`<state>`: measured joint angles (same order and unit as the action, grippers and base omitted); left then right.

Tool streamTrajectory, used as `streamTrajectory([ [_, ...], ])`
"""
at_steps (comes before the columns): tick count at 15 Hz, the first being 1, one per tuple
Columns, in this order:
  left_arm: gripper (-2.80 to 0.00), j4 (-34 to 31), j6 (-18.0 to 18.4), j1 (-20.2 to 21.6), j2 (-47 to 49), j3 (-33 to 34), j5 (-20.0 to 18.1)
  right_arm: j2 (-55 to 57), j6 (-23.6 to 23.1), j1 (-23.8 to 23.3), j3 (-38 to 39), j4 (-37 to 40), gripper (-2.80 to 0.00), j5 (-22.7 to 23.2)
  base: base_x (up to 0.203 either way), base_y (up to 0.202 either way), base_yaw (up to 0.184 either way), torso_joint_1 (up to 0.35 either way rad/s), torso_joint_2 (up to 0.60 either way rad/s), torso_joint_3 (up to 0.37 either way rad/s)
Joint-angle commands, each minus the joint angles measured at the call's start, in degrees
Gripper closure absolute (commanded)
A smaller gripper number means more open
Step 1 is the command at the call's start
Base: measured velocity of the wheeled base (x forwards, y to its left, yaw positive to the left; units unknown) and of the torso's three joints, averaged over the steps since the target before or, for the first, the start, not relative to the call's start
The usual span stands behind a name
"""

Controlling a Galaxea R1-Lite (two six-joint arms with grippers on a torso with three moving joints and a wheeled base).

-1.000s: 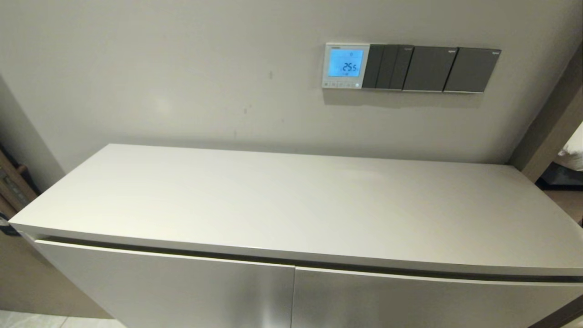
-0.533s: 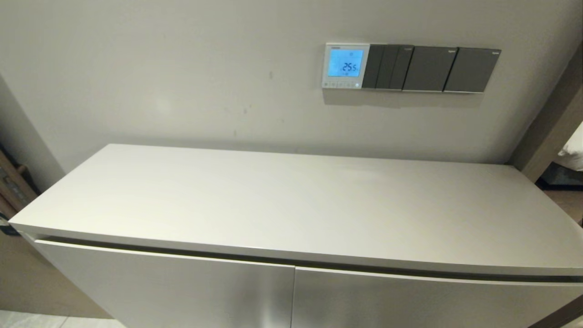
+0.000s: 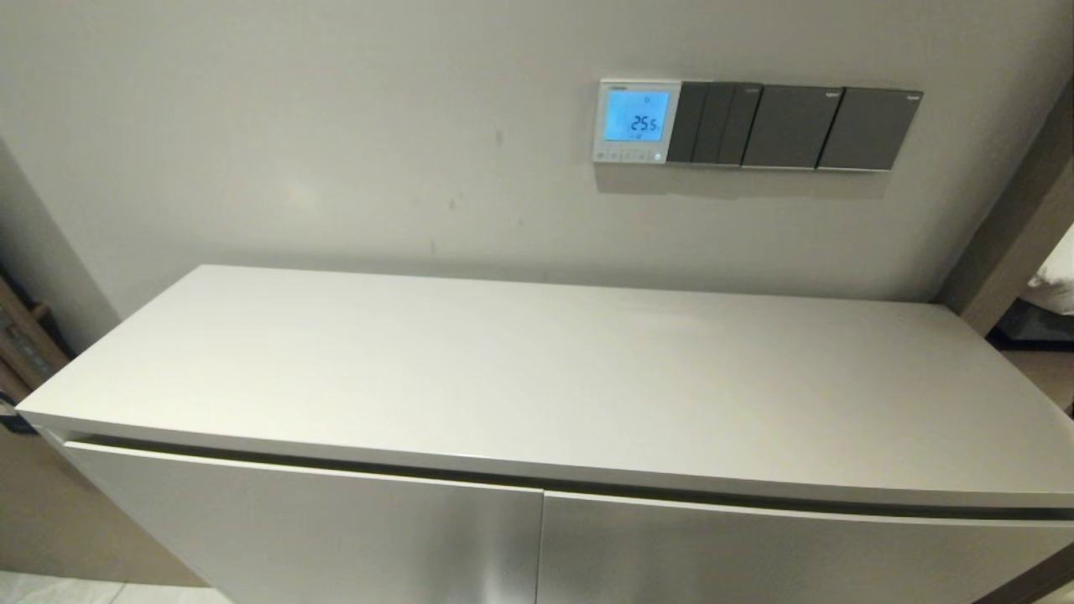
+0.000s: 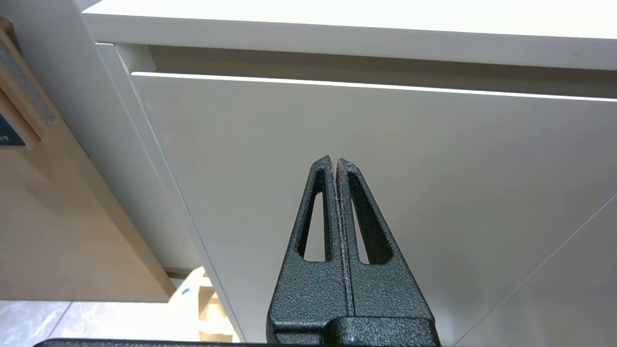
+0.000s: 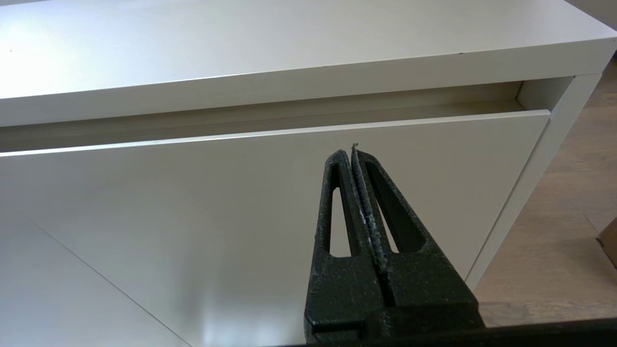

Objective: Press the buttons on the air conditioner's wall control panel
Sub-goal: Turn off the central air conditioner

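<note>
The air conditioner's wall control panel (image 3: 637,121) is a small white square unit on the wall above the cabinet, its screen lit blue and reading 25.5. The buttons (image 3: 628,155) are a row of tiny pale grey keys along its bottom edge. Neither arm shows in the head view. My left gripper (image 4: 335,159) is shut and empty, low in front of the cabinet's left door. My right gripper (image 5: 352,153) is shut and empty, low in front of the right door. Both are far below the panel.
Dark grey switch plates (image 3: 793,127) sit right of the panel. A white cabinet (image 3: 537,377) with a broad top stands between me and the wall. A wooden door frame (image 3: 1019,226) is at the right, wooden furniture (image 4: 29,144) at the left.
</note>
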<state>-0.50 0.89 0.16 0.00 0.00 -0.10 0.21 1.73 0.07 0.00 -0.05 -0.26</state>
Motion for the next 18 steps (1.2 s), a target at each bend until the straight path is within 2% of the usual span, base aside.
streamTrajectory([
  [1,0.0,-0.02,-0.05,0.02,0.05,0.0,0.01,0.23,0.03,0.01,0.09,0.05,0.0,-0.01,0.0,0.0,0.0,0.0,0.0,0.0],
  [18,0.0,0.0,-0.01,0.02,0.02,0.0,0.01,0.23,0.03,0.09,0.18,0.05,0.0,-0.01,0.0,0.0,0.0,0.0,0.0,0.0],
])
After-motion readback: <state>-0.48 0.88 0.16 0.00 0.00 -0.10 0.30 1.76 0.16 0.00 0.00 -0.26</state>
